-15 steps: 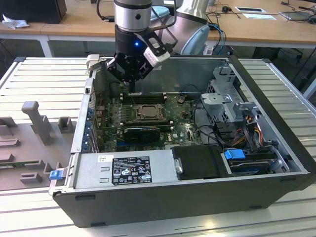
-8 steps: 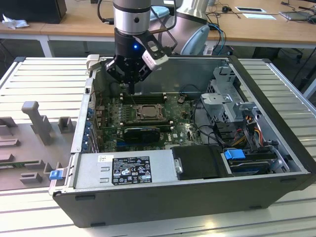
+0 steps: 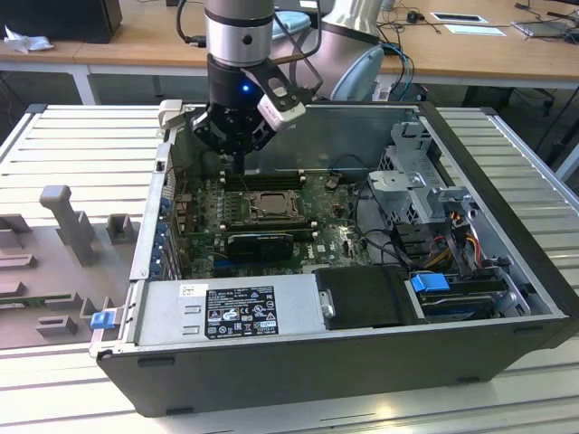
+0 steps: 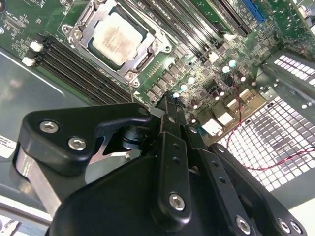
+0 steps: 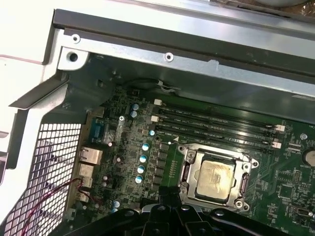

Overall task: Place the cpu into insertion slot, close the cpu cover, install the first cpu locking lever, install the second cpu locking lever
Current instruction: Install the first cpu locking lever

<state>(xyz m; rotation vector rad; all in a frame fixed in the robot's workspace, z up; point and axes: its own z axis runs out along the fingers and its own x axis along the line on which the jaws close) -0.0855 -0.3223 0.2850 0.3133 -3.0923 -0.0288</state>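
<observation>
My gripper (image 4: 170, 105) is pinched shut, holding nothing. The chip (image 4: 119, 38) already sits in its socket (image 5: 183, 169) with the cover (image 4: 147, 58) down over it, lying just beyond my fingertips (image 5: 170, 192), above the board (image 3: 317, 194).

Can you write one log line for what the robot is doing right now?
gripper: shut, empty, above board beside socket | cpu: seated in insertion slot | cpu cover: closed over cpu
</observation>
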